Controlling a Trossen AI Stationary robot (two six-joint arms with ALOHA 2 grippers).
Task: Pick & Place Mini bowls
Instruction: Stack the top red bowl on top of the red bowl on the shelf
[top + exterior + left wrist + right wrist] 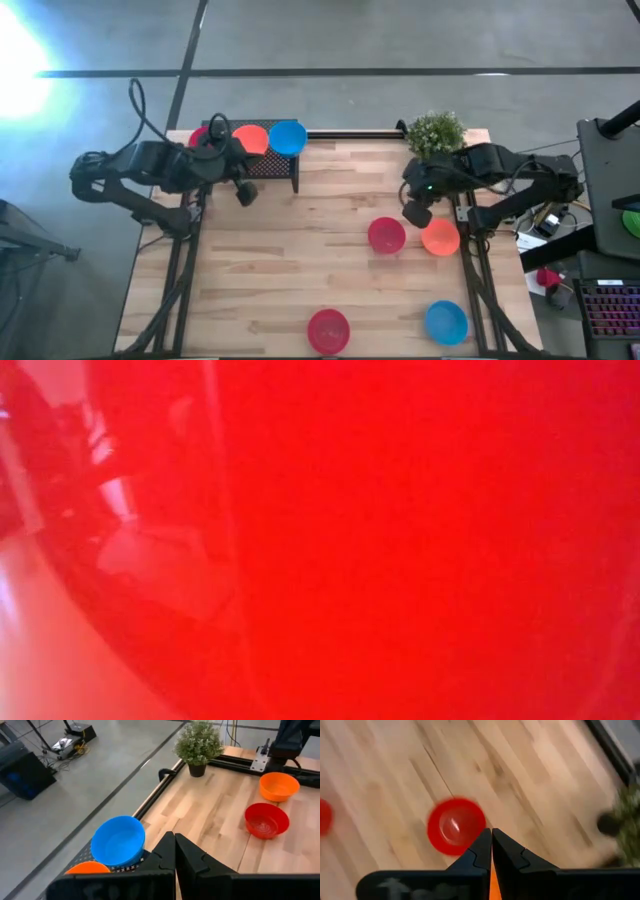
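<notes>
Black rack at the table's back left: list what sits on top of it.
On the black rack sit a blue bowl, an orange bowl and a red bowl, the last mostly covered by the left arm.

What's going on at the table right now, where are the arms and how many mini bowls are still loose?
Three mini bowls, a red one, an orange one and a blue one, already sit on the black rack at the table's far edge. The left gripper hangs just in front of that rack, shut and empty. The right gripper, also shut and empty, hovers near the red bowl and orange bowl. Another red bowl and a blue bowl wait near the front edge, so four remain loose.
</notes>
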